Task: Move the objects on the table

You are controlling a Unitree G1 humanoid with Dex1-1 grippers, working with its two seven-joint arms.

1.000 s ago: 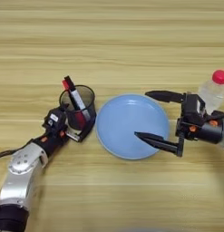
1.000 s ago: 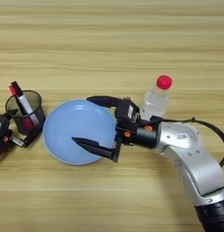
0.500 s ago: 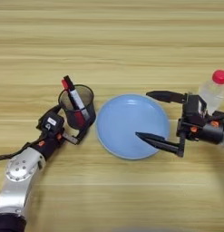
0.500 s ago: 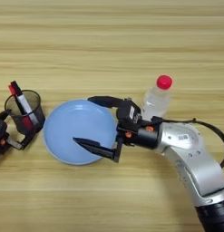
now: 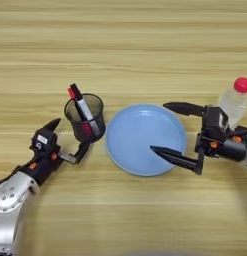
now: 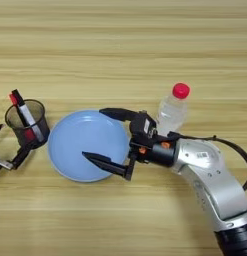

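Standing at centre left of the frame on the table [image 5: 125, 45]: dark round cup [image 5: 85, 118], upright, with two markers, one red-capped and one black-capped, leaning inside, tip ends poking above the rim toward upper left. Flanking the cup from lower left: left gripper [image 5: 67, 141], spread wide, one finger pointing up beside the cup's left wall, the other reaching along below the cup's base on its right; contact with the cup not clear, nothing clasped. Judged as placed to bracket the cup, either ahead of a grasp or just clear of one; which of the two cannot be told. Lying at centre: round light-blue plate [image 5: 130, 130], flat, bare, its left rim just beside the cup. Hovering over the plate's right half: right gripper [image 6: 107, 138], splayed fully apart, upper finger along the plate's upper right edge, lower finger slanting across the plate's lower right part, holding nothing. Standing at right, upright, behind the right gripper's body: small clear bottle [image 6: 171, 111] with red cap [image 6: 181, 90], off the plate, just beyond its upper right rim. Judged as ungrasped, since both fingers point leftward, away from the bottle, with the bottle at the wrist side rather than between the tips. Keeping cup and bottle well apart, plate between them.
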